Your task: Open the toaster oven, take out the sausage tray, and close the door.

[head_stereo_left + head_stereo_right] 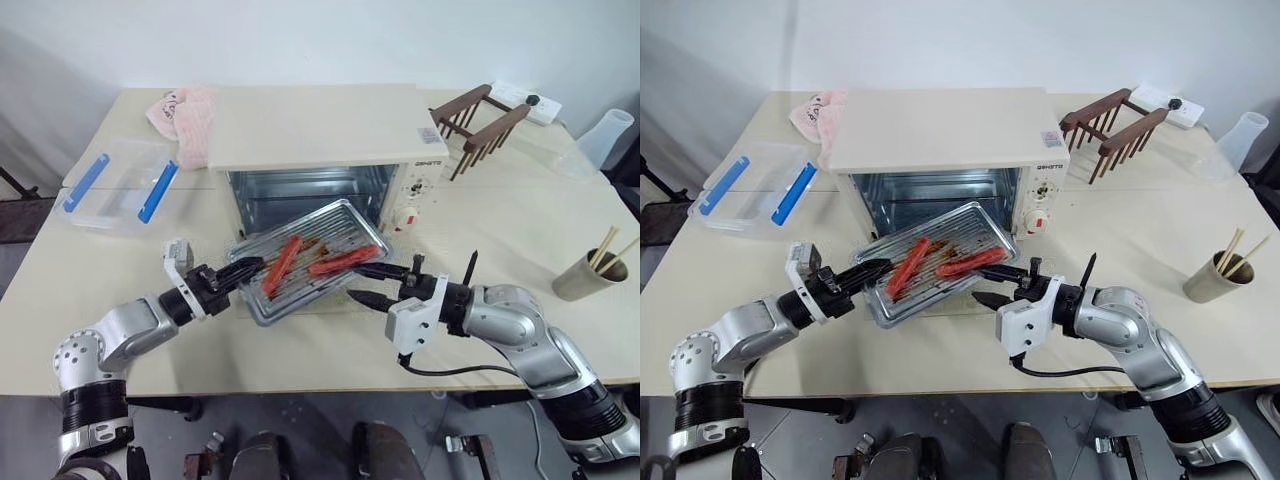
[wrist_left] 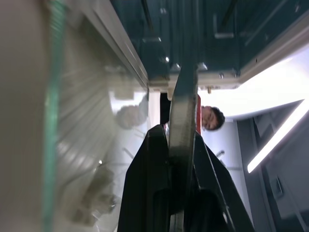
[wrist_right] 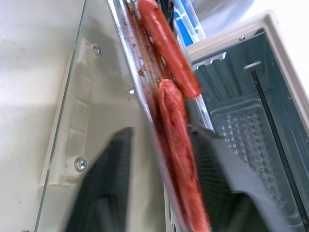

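Already the sausage tray (image 1: 308,259) hung clear of the toaster oven (image 1: 330,150), just in front of its mouth and above the lowered glass door (image 1: 958,296), tilted with its far right corner higher. I had my left gripper (image 1: 243,270) pinched shut on the tray's near left rim, because that edge gave my thin fingers something flat to bite and kept them off the two red sausages (image 1: 282,264) and the greasy ribbed bottom. My right gripper (image 1: 372,283) sat at the tray's right edge with its jaws parted and one finger on each side of the rim, so I judged the tray's weight to rest on the left grip alone. From the head views I could see the whole layout: oven cavity empty, door down, a clear plastic box with blue clips (image 1: 118,186) far left on the table (image 1: 300,350). My left wrist view showed instead the rim squeezed edge-on between my black fingers (image 2: 149,188), and my right wrist view showed the gap beside the rim, a sausage close against it.
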`<control>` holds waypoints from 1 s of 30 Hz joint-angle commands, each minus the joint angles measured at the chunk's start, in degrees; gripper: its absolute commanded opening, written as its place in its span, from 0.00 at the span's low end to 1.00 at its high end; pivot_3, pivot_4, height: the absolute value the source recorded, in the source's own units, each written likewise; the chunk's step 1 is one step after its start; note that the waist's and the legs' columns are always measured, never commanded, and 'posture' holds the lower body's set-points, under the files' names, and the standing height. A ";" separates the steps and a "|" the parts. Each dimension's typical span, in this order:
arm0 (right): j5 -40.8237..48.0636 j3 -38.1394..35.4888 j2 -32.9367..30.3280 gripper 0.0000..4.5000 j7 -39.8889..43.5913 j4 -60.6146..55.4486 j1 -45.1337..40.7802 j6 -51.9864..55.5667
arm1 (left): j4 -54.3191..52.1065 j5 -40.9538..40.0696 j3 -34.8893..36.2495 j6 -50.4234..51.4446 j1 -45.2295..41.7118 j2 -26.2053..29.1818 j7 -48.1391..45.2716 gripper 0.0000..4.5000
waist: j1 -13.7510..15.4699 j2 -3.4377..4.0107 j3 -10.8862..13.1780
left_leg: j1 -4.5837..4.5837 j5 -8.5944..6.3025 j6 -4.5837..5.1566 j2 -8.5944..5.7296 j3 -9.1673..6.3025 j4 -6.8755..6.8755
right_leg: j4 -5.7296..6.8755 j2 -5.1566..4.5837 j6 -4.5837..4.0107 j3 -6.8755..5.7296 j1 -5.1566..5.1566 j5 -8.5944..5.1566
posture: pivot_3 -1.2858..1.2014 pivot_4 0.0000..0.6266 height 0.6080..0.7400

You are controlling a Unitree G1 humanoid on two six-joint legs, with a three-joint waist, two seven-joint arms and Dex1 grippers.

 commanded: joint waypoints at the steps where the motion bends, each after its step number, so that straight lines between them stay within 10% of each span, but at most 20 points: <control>1: 3.63 -2.86 -2.23 0.69 0.59 0.62 0.37 -4.79 | -2.78 -1.01 4.40 1.06 1.92 0.21 -2.98 0.00 | 0.01 0.00 0.00 | 0.00 0.00 0.00 0.00 0.00 0.00 | -0.01 0.00 0.00 0.00 0.01 0.00 | 0.52 0.24 1.00; 5: 7.50 -4.39 -5.04 0.99 1.91 4.04 1.31 -9.27 | -3.32 -1.01 8.05 4.22 7.37 3.14 -9.86 0.00 | -0.07 0.00 0.00 | 0.00 0.00 0.00 0.00 0.01 0.00 | -0.03 0.01 0.00 -0.01 0.01 0.00 | 0.52 0.24 1.00; 12: 12.59 -7.95 -8.14 0.99 4.10 12.07 3.65 -11.12 | -5.02 -1.01 13.79 5.84 21.14 9.86 -21.47 0.00 | -0.17 0.00 0.00 | 0.05 0.00 0.00 0.07 0.05 -0.02 | -0.03 0.04 -0.06 0.04 0.00 -0.04 | 0.52 0.24 1.00; 26: 22.38 -11.39 -5.02 0.00 8.31 23.33 6.64 0.46 | -12.18 -1.01 30.83 0.05 45.34 4.24 -34.70 0.00 | -0.23 0.00 -0.01 | 0.05 -0.02 0.00 0.19 0.03 -0.03 | -0.31 -0.18 -0.15 0.06 -0.01 -0.08 | 0.52 0.24 1.00; 30: 21.97 -10.08 -2.03 0.00 9.53 29.70 3.11 3.77 | -17.14 -1.01 32.23 -6.02 46.92 -6.18 -31.49 0.00 | -0.40 -0.01 -0.01 | 0.06 -0.02 0.01 0.19 0.05 -0.03 | -0.33 -0.22 -0.15 0.05 0.00 -0.08 | 0.52 0.24 1.00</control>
